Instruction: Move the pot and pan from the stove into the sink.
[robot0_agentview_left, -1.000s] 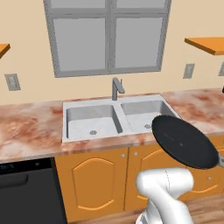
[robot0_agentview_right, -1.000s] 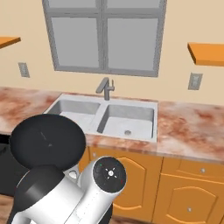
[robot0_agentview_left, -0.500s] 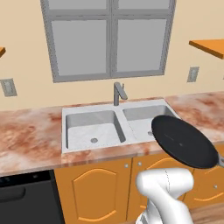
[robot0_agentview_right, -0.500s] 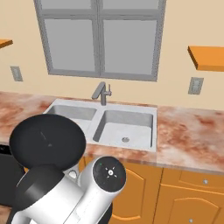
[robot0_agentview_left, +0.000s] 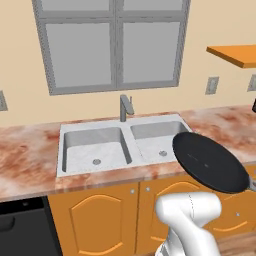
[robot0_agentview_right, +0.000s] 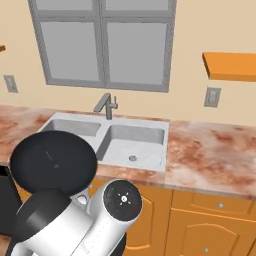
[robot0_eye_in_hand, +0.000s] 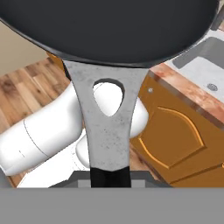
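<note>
A: The end effector (robot0_eye_in_hand: 110, 177) is clamped tight on the grey handle of the pan (robot0_eye_in_hand: 109, 26), right at the handle's near end.

B: And the pan itself?

A: Held in the air, its black round body straight out beyond the fingers. From the base it hangs in front of the marbled surface's front edge, just short of the sink (robot0_agentview_left: 95, 147).

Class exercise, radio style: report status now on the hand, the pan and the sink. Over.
Hand shut on pan handle, pan held up in front of the counter. Sink ahead, both basins bare. Nothing between pan and sink. Over.
</note>
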